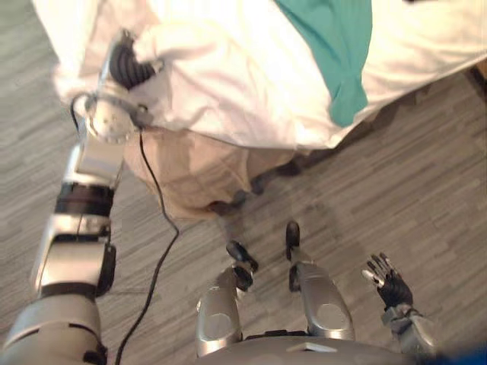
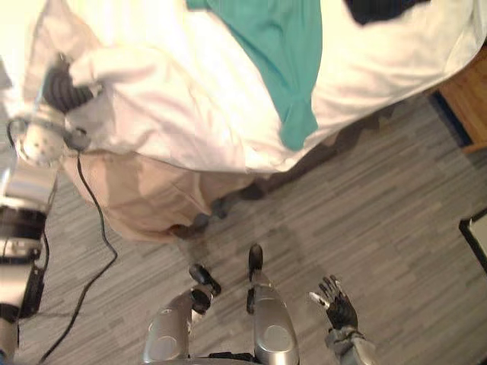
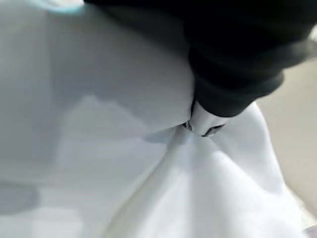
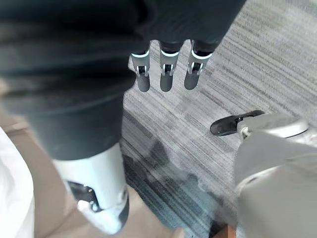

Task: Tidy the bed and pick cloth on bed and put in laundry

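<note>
A white bed sheet [image 1: 228, 84] covers the bed and hangs over its edge, above a beige fabric bed base [image 1: 190, 175] and a grey striped floor [image 1: 396, 190]. 1 teal cloth [image 1: 335, 38] lies on the sheet, and its end hangs down over the edge. 1 dark cloth [image 2: 377, 7] lies further back on the bed, and a brown wooden piece of furniture [image 2: 466, 99] stands beside the bed.

The left hand [image 1: 129, 67] is raised at the bed's corner, well apart from the teal cloth. It grips a bunch of the white sheet, and its thumb [image 3: 203, 121] presses into the gathered folds. The right hand [image 1: 393, 287] hangs low over the floor, with its fingers [image 4: 167, 74] straight and holding nothing.
</note>
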